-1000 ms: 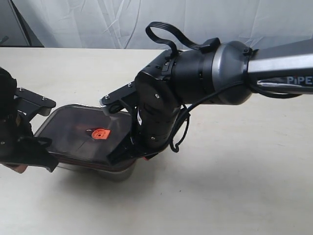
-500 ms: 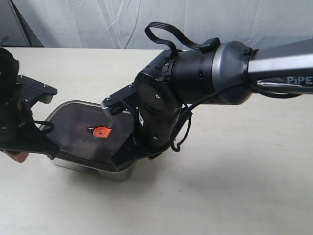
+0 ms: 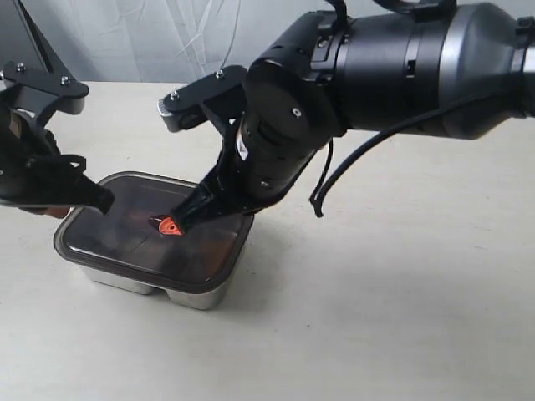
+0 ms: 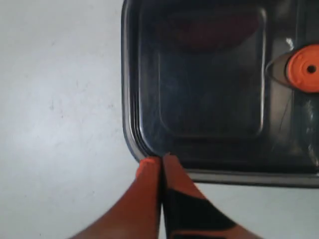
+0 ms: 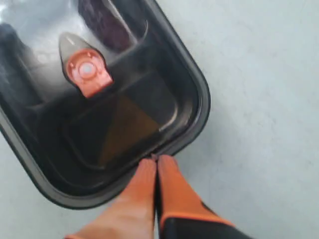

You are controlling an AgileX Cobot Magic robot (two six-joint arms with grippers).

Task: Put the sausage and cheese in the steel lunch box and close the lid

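lid seated on steel lunch box, left on surface | cheese, sausage dim beneath lid | left gripper pinched together, empty, at lid rim | right gripper likewise

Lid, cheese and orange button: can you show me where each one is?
lid (image 3: 125, 242): exterior view, bare dark top, left part.
cheese (image 5: 127, 132): right wrist view, middle of the wedge, seen through the lid.
orange button (image 4: 305, 68): left wrist view, middle of its round part.

left fingers and right fingers are pressed shut, both angled downward.
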